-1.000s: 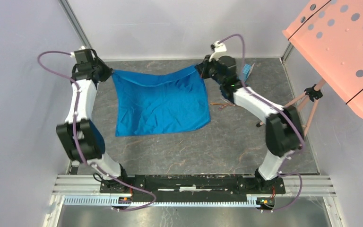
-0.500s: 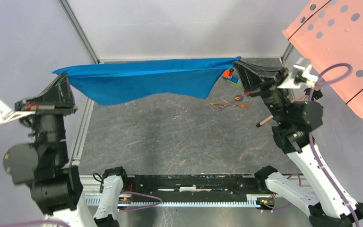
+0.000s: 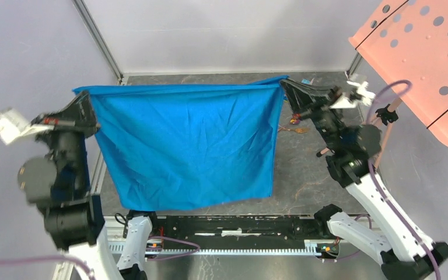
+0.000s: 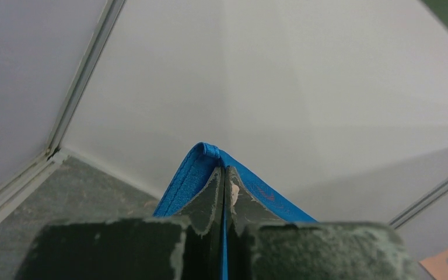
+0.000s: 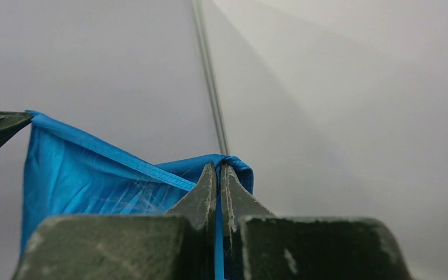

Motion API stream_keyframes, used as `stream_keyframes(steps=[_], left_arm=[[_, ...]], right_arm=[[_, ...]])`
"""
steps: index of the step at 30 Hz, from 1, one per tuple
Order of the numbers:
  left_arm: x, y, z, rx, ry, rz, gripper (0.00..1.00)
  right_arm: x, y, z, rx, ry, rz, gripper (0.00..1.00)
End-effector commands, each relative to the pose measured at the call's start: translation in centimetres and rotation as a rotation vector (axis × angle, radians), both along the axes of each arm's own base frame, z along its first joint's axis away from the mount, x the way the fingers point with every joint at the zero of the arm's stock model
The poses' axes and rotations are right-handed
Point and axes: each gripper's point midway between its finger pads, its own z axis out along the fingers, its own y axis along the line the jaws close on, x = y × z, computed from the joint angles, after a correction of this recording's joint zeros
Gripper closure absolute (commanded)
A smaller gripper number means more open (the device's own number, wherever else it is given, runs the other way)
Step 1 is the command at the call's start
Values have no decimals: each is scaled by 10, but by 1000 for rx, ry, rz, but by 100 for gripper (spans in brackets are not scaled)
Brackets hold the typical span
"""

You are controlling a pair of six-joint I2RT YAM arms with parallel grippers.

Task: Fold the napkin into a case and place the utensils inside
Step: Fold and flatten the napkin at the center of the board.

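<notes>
The bright blue napkin (image 3: 186, 146) hangs spread out in the air between my two arms, its top edge taut and its lower edge reaching down near the arm bases. My left gripper (image 3: 87, 99) is shut on the top left corner (image 4: 209, 153). My right gripper (image 3: 286, 88) is shut on the top right corner (image 5: 233, 165). In each wrist view the blue hem sticks out just past the pinched fingertips. A bit of the copper-gold utensils (image 3: 296, 125) shows on the table past the napkin's right edge; the rest is hidden behind the cloth and arm.
A pink perforated board (image 3: 426, 58) on a stand leans in at the right. Grey walls close the back and sides. The dark marbled table (image 3: 303, 181) shows to the right of the cloth. A metal rail (image 3: 245, 224) runs along the near edge.
Both arms lifted the napkin off the table by its far corners, drew it taut, and it has now dropped open into a full hanging sheet nearer the camera.
</notes>
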Motion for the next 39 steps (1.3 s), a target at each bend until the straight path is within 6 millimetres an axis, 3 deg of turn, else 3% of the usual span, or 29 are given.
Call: stream_keyframes(steps=[1,5,10,13,18,21,24,28,29,35,39], left_arm=[[87,29,-44,-47,146,50,98],[165,42,-107,-50,361,22,98],[258,49,-209,-100,617,-64,98],[298,58,-271,-153,746,-66,98],[356,54,-363,-251,903,-162,98],[374,51,-384,-253,942,-209,98],[378,51,-395,-251,990,-230,98],[362,48,-405,-250,1074,-242,98],[343,44,-412,-249,1142,-248,98],[281,25,-427,-265,1266,-287,98],[231,7,-453,-292,1322,-332,98]], right_arm=[[73,0,-53,1,227,-170,100],[126,13,-110,-63,336,-254,100],[188,28,-177,-150,407,-345,100],[222,46,-212,-204,419,-340,100],[270,81,-263,-320,462,-285,100],[283,94,-283,-376,506,-245,100],[291,97,-302,-433,563,-236,100],[278,104,-316,-474,595,-140,100],[268,100,-321,-486,649,-126,100],[230,73,-345,-507,813,-128,100],[198,60,-362,-471,881,-60,100]])
